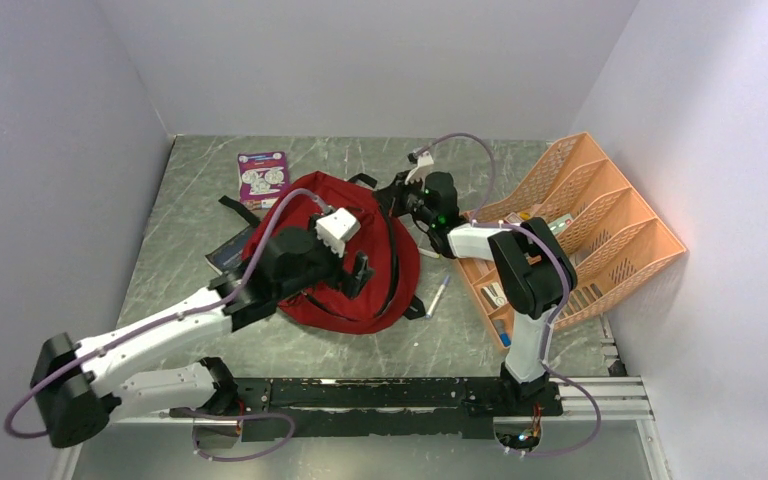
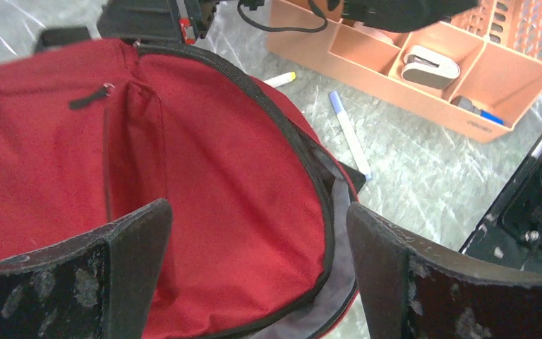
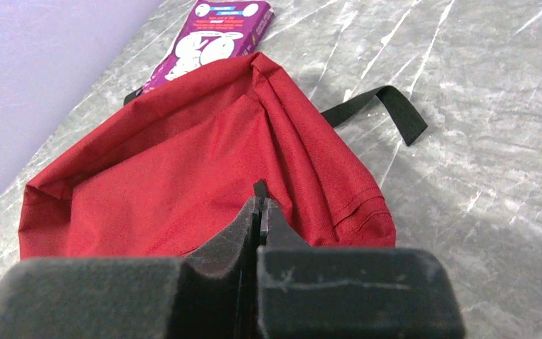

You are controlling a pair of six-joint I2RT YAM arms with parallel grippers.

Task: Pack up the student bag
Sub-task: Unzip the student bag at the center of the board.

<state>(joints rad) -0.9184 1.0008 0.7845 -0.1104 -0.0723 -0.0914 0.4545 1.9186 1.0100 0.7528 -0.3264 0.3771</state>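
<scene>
The student bag (image 1: 392, 272), dark red with black zipper trim, lies flat mid-table. My left gripper (image 1: 356, 274) hovers over its near part. In the left wrist view that gripper (image 2: 257, 212) stands wide open, with the bag (image 2: 219, 169) and its curved zipper edge and grey lining below and nothing between the fingers. My right gripper (image 1: 409, 206) is at the bag's far right edge. In the right wrist view it (image 3: 260, 201) is shut, pinching a small black tab (image 3: 260, 186) on the bag (image 3: 169, 176).
An orange desk organiser (image 1: 580, 230) stands at the right, with small items in its trays (image 2: 430, 65). A pen (image 1: 437, 296) lies between bag and organiser. A purple booklet (image 1: 263, 173) sits behind the bag, a dark notebook (image 1: 228, 255) at its left. A black strap (image 3: 388, 106) trails on the table.
</scene>
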